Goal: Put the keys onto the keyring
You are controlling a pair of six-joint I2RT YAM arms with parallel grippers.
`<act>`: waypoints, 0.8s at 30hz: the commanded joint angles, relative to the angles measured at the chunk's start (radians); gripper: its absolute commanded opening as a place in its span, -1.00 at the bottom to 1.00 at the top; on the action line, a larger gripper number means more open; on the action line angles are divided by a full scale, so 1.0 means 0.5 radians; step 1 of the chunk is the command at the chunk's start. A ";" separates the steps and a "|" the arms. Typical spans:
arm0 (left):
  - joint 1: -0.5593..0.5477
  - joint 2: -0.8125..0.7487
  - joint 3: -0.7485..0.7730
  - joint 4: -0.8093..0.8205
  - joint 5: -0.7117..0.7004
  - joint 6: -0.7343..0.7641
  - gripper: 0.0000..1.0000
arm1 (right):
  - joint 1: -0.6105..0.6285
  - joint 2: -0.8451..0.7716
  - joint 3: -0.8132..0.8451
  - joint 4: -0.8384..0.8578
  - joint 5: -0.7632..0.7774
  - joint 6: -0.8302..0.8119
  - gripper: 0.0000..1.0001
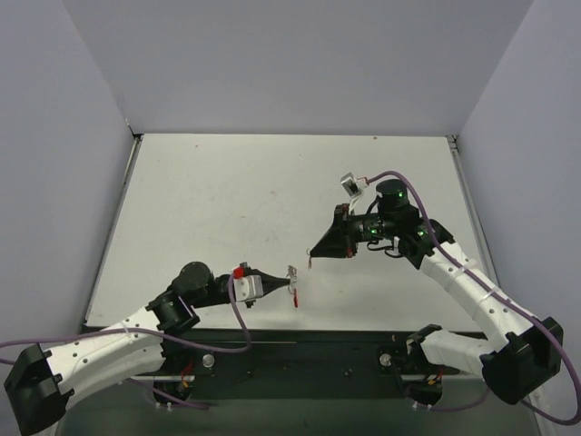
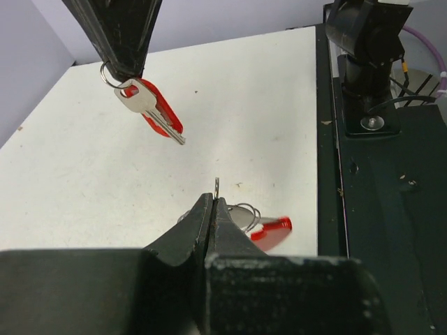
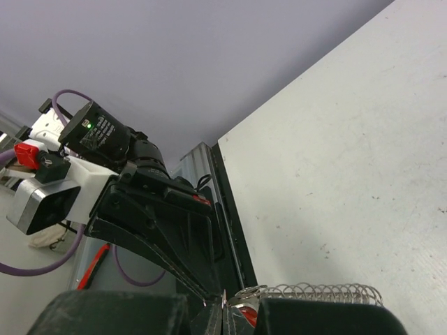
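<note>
Room: bare desk [image 1: 227, 200] stretches far and left; its black near edge lies close by.
Left claw [image 2: 213, 204]: shut, pinching keyring [image 2: 274, 225].
Right claw [image 2: 124, 68]: shut, keys [image 2: 150, 105] dangling.

Both arms stretched inward, tips near each other but apart. Left pincer [image 1: 291, 276] clamped closed, pointing right. Right pincer [image 1: 311, 258] clamped closed, pointing left and slightly down.

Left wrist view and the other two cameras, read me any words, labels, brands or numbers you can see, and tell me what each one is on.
None can be read in any view.
Silver key: no legible stamp or number.
Left arm's wrist camera housing: no label visible.
</note>
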 commanded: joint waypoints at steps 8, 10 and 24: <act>-0.006 -0.036 0.045 0.265 -0.119 -0.022 -1.00 | -0.034 -0.048 0.000 0.045 -0.045 -0.030 -1.00; -0.003 -0.073 0.051 0.232 -0.149 -0.019 -1.00 | -0.034 -0.042 -0.003 0.045 -0.048 -0.036 -1.00; -0.003 -0.239 0.198 -0.360 -0.382 0.073 -1.00 | -0.037 0.010 0.006 0.045 -0.054 -0.042 -1.00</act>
